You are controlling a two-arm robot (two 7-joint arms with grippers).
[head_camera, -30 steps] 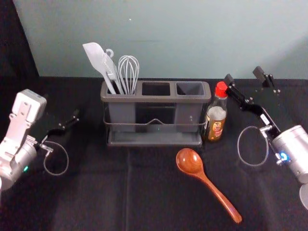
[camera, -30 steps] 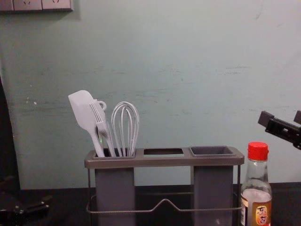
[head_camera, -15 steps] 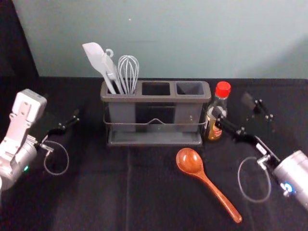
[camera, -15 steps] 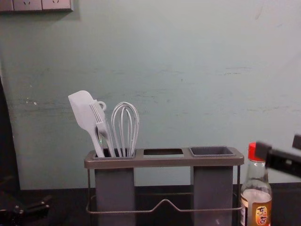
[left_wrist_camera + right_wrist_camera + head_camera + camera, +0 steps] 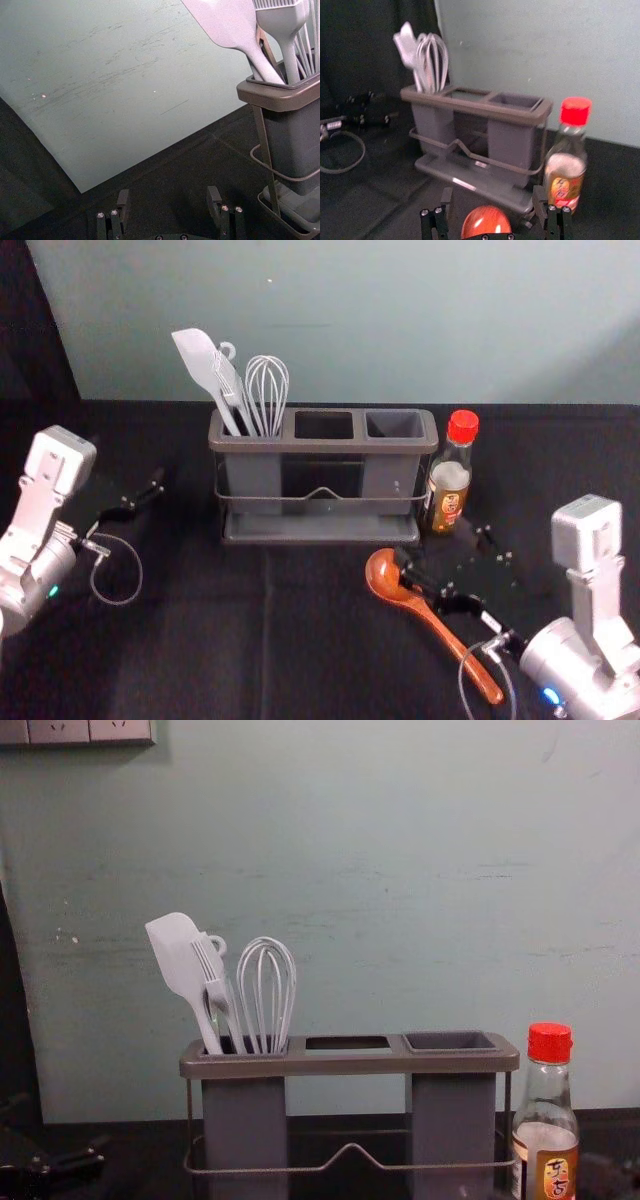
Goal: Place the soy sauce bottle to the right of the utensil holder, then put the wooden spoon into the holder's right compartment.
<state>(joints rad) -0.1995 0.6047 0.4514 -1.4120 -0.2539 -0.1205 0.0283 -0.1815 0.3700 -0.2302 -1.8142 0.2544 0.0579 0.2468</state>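
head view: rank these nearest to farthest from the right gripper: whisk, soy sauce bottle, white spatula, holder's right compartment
From the right gripper, at the wooden spoon:
1. soy sauce bottle, right of the holder
2. right compartment, holder's right end
3. whisk, left compartment
4. white spatula, same compartment, farther left

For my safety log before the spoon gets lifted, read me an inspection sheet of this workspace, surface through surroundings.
Surface: black cloth, faint crease.
Soy sauce bottle: upright, right of the holder.
Utensil holder: right compartment empty; light utensils in the left.
Wooden spoon: lying in front of the holder.
Clutter: nothing seen.
Left gripper: open, left of the holder.
Right gripper: open, over the spoon.
Cables: one loop by each gripper.
Surroundings: pale wall, socket panel.
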